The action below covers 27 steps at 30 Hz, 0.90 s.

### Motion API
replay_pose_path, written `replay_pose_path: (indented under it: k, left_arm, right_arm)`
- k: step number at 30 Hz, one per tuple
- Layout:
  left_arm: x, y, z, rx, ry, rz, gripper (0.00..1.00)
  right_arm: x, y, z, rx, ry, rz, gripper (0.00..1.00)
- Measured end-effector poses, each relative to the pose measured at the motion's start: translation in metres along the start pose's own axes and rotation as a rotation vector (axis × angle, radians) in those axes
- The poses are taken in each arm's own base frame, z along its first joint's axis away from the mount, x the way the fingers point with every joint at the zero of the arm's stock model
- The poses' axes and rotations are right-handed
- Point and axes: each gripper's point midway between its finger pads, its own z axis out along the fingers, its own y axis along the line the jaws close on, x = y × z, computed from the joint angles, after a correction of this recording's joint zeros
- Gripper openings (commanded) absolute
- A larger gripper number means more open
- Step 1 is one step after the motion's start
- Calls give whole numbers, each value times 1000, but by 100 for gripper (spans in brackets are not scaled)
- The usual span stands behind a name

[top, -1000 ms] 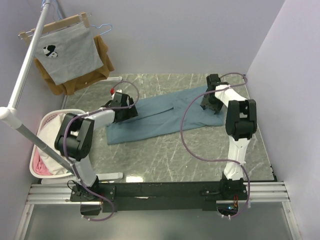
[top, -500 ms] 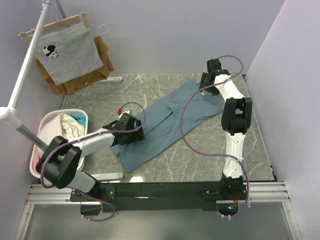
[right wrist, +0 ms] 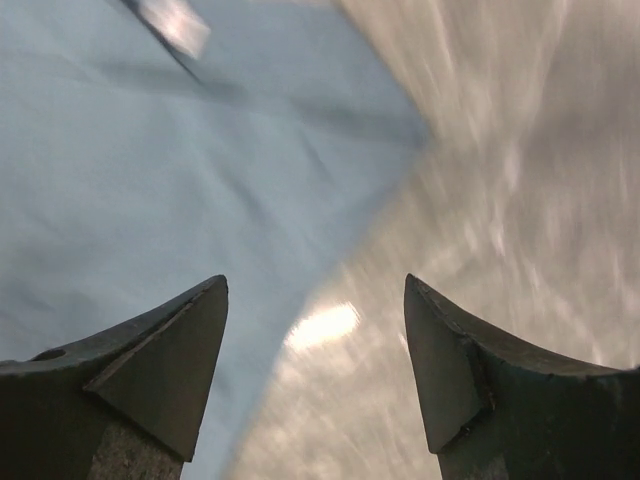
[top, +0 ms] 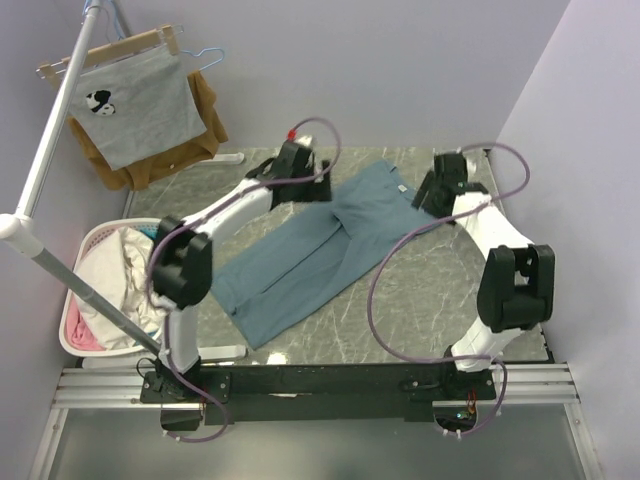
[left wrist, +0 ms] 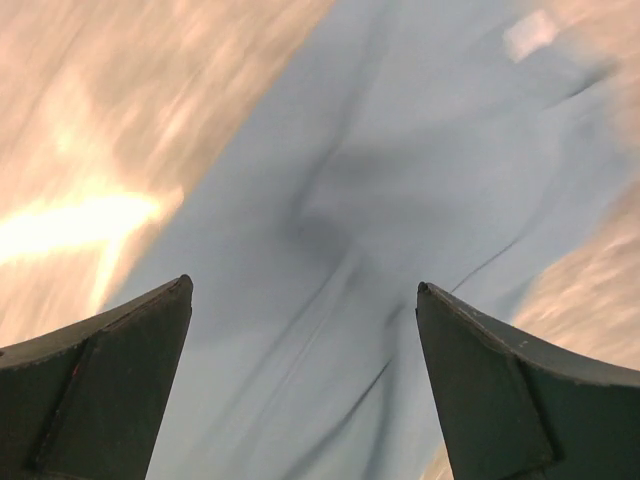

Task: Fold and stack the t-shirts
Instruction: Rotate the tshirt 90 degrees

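The pair of teal-blue trousers lies on the marble table as a long folded strip, running from near left to far right, with its small waist label at the far end. My left gripper (top: 325, 190) is open and empty above the trousers' far left edge; in the left wrist view the blue cloth (left wrist: 330, 250) fills the gap between the jaws. My right gripper (top: 420, 197) is open and empty at the trousers' far right corner; the right wrist view shows the trousers (right wrist: 150, 180), their label and bare table. Both wrist views are motion-blurred.
A white laundry basket (top: 88, 245) with more clothes stands at the left. A grey printed shirt (top: 135, 105) and a brown garment hang on a rack (top: 45, 150) at the back left. Walls close the back and right.
My left gripper has swung from the trousers' near left end up to its far left edge. My right gripper has risen and moved slightly right. The trousers stayed in place.
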Motion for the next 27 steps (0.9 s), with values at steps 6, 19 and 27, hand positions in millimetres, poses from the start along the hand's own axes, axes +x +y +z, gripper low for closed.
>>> replay_pose_path:
  k: [6,19,27]
  left_arm:
    - [-55,-84,66,332,-47,129,99]
    - [44,-123,129,779,235,138,100]
    - [27,-109,139,737,184,132,99]
  right_arm:
    - [61,-31,-6,54,100,40,78]
    - [117,47,-43,-362,214,2,80]
    - [203,142,-67,-620,420,-213,80]
